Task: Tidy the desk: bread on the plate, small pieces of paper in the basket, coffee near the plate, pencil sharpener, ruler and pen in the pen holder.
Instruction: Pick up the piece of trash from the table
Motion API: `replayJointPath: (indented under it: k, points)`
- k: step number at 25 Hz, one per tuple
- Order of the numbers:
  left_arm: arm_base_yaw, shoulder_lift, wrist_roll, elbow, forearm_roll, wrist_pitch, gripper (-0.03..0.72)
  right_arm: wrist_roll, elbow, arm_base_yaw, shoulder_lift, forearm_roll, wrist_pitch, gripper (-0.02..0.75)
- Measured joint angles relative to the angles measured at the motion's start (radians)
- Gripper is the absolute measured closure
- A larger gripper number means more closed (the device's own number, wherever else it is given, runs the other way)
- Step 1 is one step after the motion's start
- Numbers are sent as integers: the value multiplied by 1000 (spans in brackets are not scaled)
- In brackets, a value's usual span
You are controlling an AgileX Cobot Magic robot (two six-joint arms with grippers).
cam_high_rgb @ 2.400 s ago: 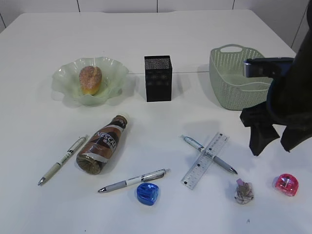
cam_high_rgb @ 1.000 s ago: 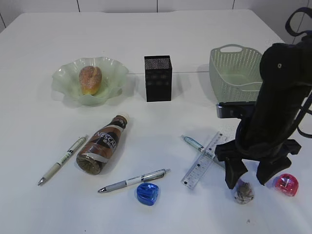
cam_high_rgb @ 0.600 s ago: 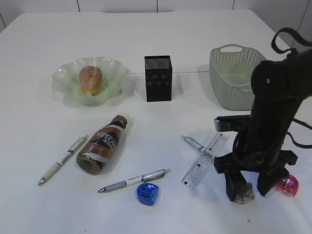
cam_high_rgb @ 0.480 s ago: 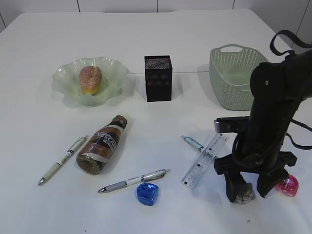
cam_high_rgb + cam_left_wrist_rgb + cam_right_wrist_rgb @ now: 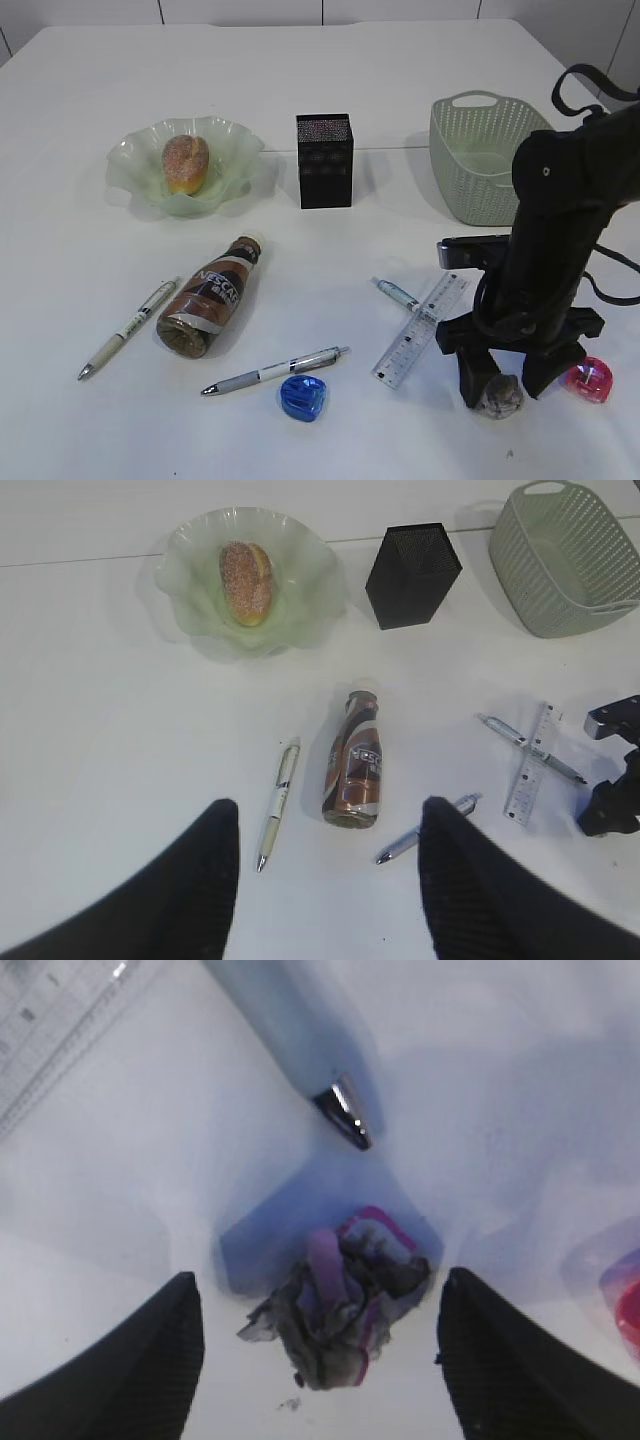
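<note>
Crumpled paper lies on the tabletop between my right hand's spread fingers now that I have dropped down over it, ready to pinch and carry it to the basket.

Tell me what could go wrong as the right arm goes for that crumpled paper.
The pen tip lies just beyond the paper scrap, so the closing jaws might catch or nudge it. The red sharpener sits right beside the right gripper and could get bumped. The scrap is small and may slip out.
</note>
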Motion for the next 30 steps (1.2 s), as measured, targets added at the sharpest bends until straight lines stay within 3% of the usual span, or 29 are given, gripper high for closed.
replayJointPath:
  k: [20,22,25,26,28,30]
  points:
    - [0,0,0,0,5,0,287,2,0,0,21,-4,-3,172]
    - [0,0,0,0,8,0,287,2,0,0,21,-5,-3,211]
    - [0,0,0,0,8,0,287,0,0,0,22,-8,-3,391]
    - [0,0,0,0,8,0,287,0,0,0,22,-8,-3,412]
    - [0,0,0,0,10,0,287,-4,0,0,23,-8,3,571]
    - [0,0,0,0,14,0,287,-5,-2,0,23,-12,12,647]
